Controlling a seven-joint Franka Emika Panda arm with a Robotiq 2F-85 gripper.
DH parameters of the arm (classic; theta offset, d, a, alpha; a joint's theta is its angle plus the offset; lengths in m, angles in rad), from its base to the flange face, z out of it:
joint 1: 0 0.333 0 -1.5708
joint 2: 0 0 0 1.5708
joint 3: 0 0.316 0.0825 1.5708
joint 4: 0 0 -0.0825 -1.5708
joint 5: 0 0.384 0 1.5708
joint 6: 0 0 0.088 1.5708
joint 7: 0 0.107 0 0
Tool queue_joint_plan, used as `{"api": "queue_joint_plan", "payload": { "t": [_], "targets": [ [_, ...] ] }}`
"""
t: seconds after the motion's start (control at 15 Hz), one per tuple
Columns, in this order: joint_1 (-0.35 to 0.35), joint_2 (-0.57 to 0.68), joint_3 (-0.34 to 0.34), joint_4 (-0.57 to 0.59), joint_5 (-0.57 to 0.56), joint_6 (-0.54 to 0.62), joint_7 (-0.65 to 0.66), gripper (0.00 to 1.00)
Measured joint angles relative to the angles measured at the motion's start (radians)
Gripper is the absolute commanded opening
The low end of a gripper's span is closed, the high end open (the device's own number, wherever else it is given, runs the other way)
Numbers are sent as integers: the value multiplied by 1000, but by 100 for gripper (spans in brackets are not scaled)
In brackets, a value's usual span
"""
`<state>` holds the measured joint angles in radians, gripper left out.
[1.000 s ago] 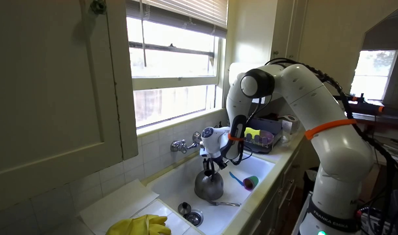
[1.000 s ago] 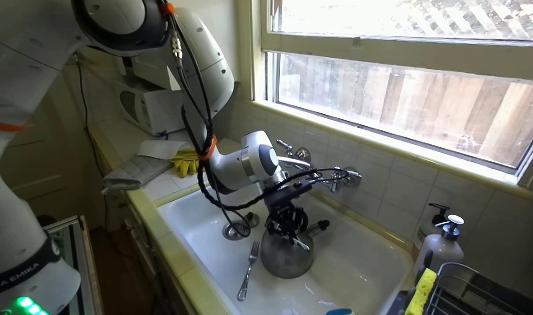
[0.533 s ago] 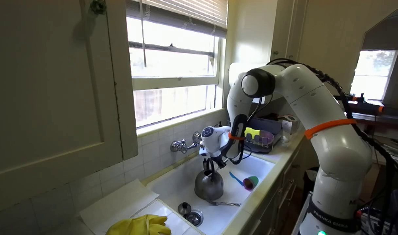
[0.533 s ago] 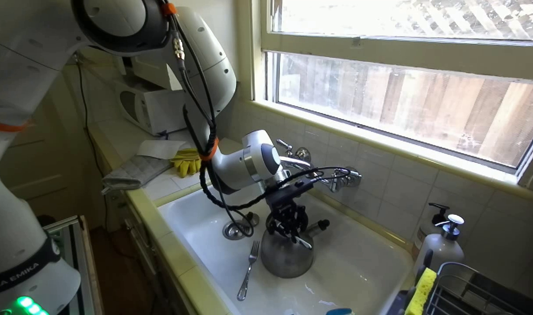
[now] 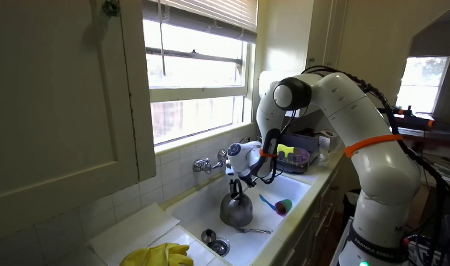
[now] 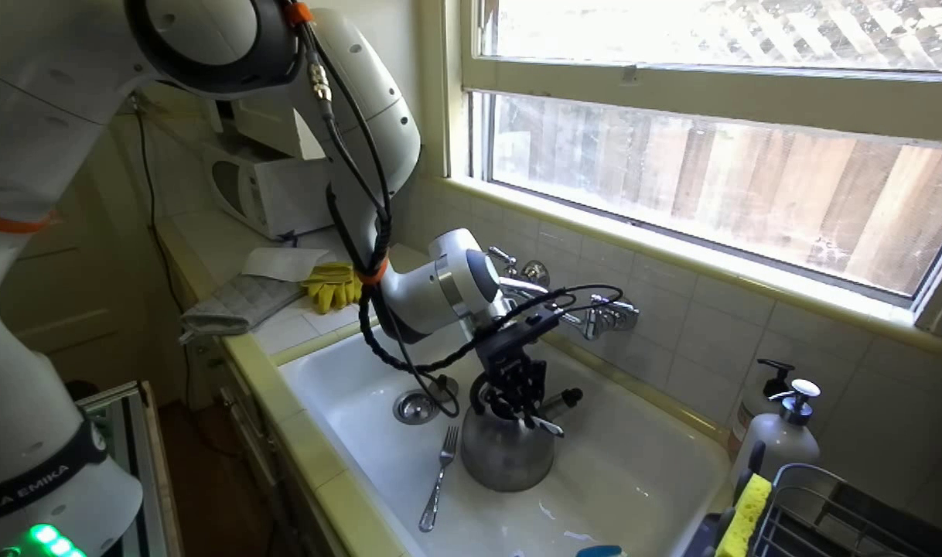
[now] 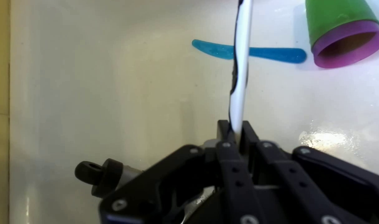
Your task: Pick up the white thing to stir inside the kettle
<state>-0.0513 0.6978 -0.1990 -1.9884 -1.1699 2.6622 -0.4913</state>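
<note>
Wrist view: pincer [image 7: 235, 132], lower centre, was clamped on stick [image 7: 243, 37]; pickup was done. Kettle [image 5: 236, 214], lower centre in an exterior view: stirring probably remained unfinished.

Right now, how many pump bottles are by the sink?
2: the silver-topped bottle and, partly hidden behind it, the black-topped bottle, both near the tiled wall. Others may be hidden.
</note>
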Motion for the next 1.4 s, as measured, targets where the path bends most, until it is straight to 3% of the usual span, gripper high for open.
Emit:
{"api": "queue_joint_plan", "payload": {
  "t": [0.4, 0.87, 1.4],
  "targets": [
    [-23, -2, 34, 1, -38, 0, 0, 3],
    [-21, -3, 32, 26, -135, -44, 100, 3],
    [-23, -6, 44, 22, -214, -79, 86, 3]
  ]
}}
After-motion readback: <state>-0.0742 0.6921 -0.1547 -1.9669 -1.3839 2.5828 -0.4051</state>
